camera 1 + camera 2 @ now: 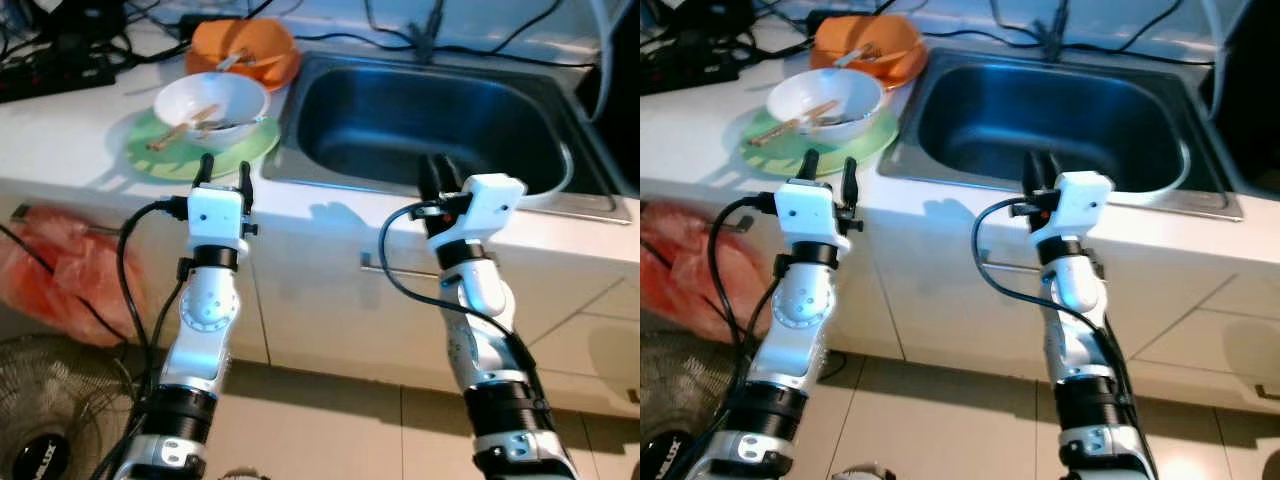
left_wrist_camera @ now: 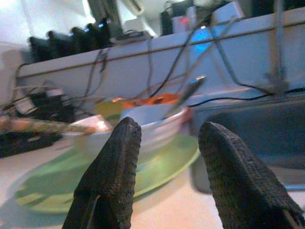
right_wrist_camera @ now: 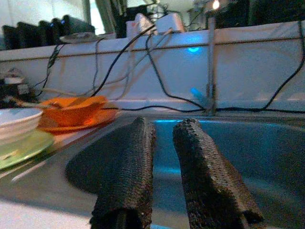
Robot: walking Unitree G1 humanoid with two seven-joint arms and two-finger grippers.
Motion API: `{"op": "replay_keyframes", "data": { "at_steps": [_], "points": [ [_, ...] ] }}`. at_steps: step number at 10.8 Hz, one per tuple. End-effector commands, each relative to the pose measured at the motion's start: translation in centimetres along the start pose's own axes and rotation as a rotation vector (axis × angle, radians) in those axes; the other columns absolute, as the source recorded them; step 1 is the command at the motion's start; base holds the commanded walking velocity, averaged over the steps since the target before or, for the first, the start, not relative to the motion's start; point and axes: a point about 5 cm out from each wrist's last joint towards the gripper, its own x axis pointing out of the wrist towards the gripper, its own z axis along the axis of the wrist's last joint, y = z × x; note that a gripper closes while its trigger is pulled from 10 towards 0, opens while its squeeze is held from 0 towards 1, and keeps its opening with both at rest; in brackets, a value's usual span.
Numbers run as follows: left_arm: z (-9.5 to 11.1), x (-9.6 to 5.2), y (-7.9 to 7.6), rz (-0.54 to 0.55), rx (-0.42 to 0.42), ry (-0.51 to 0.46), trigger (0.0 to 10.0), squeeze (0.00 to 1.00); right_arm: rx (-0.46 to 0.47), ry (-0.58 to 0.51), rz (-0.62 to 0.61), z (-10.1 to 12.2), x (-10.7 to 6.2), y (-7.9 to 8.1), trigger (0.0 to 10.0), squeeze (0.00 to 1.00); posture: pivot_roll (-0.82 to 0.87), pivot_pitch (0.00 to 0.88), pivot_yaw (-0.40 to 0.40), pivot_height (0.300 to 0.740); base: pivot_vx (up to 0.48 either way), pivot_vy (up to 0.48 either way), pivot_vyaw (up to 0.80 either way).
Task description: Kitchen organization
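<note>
So: white bowl [image 1: 212, 105] with chopsticks [image 1: 180, 124] sits on the green plate [image 1: 150, 150], on the counter [image 1: 60, 140] at 9 o'clock from the sink [image 1: 440, 120]. Orange bowl [image 1: 245, 50] just behind, at 12. Left gripper [image 1: 222, 170] hovers at the plate's near edge, fingers spread. Right gripper [image 1: 438, 175] over the sink's front rim, fingers nearly together, holding nothing. Red bag [image 1: 50, 260] hangs below the counter.

both silver arms reach forward and up; left end effector [image 1: 223, 170] holds its black fingers apart, right end effector [image 1: 437, 172] nearly closed, both empty.
</note>
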Motion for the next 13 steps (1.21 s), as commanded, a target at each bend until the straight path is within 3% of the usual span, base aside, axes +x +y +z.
{"op": "replay_keyframes", "data": {
  "at_steps": [1, 7, 13],
  "points": [
    [0.22, 0.26, 0.25, -0.004, 0.005, -0.007, 10.0, 0.0, 0.015, -0.009, 0.007, 0.28, 0.23, 0.36, 10.0, 0.0, 0.18, 0.111, -0.029, 0.74, 0.356, 0.0, 0.0],
    [0.24, 0.12, 0.18, -0.005, -0.002, -0.007, 10.0, 0.0, 0.019, -0.006, 0.012, 0.22, 0.1, 0.43, 10.0, 0.0, 0.18, 0.118, -0.03, 0.74, 0.333, 0.0, 0.0],
    [0.37, 0.04, -0.02, -0.023, -0.004, -0.02, 10.0, 0.0, 0.028, 0.002, 0.018, 0.01, 0.0, 0.58, 10.0, 0.0, 0.18, 0.117, -0.029, 0.74, 0.0, 0.0, 0.0]
  ]
}}
